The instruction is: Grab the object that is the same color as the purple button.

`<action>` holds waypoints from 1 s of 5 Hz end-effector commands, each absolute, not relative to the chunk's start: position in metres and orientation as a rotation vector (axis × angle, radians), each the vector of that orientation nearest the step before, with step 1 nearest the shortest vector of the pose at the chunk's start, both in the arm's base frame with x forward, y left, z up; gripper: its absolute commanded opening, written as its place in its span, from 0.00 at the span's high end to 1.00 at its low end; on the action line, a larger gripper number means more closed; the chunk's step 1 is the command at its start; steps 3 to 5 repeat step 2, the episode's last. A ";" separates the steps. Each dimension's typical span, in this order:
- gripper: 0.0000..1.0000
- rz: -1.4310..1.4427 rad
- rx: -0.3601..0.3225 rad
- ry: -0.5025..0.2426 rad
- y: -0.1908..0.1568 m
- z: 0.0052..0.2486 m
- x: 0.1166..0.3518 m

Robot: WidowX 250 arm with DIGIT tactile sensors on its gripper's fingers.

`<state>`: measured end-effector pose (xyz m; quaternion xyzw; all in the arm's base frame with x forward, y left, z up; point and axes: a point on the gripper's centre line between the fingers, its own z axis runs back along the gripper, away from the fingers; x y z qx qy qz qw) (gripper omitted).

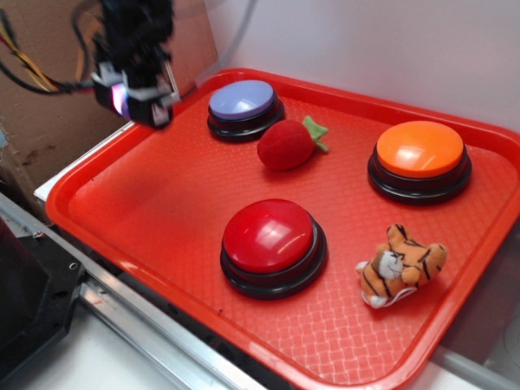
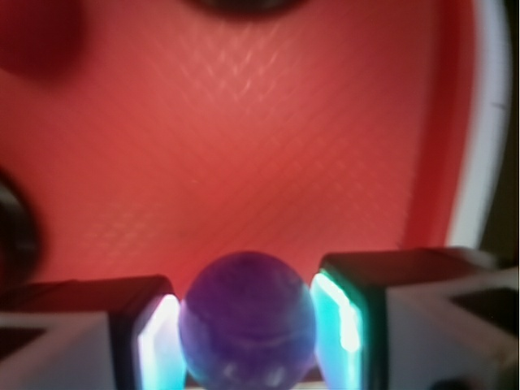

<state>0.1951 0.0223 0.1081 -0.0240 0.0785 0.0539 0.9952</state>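
1. Gripper [image 1: 134, 96] raised at upper left of the exterior view, above the tray's [image 1: 162, 203] left rim, dark arm and cables rising out of the top edge.
2. Clenched on the purple ball [image 2: 248, 321]: in the wrist view, seen at bottom centre, pressed between two glowing pads [image 2: 158, 341], one at each side and touching it.
3. Ball glossy, deep violet, slightly blurred; in the exterior view only a small pinkish-purple gleam at the gripper's tip, too small to make out further.
4. Lifted clear of the red textured tray floor, which fills the wrist view behind the ball.
5. Purple button [image 1: 242, 102] at upper centre-left of the exterior view, lavender dome on black base, near the tray's far rim, to the right of the gripper and apart from it.
6. Red plush strawberry [image 1: 286, 145] just beside that button, lower right of it, green leaves pointing right.
7. Orange button [image 1: 420, 151] at right; red button [image 1: 270, 237] at centre, lower down.
8. Small tiger plush [image 1: 400, 266] at lower right, lying on the tray near the red button.
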 end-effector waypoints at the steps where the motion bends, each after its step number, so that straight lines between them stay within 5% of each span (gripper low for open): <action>1: 1.00 0.150 -0.120 -0.006 0.015 0.212 0.174; 2: 1.00 0.160 -0.126 -0.026 0.015 0.252 0.172; 5: 1.00 0.160 -0.126 -0.026 0.015 0.252 0.172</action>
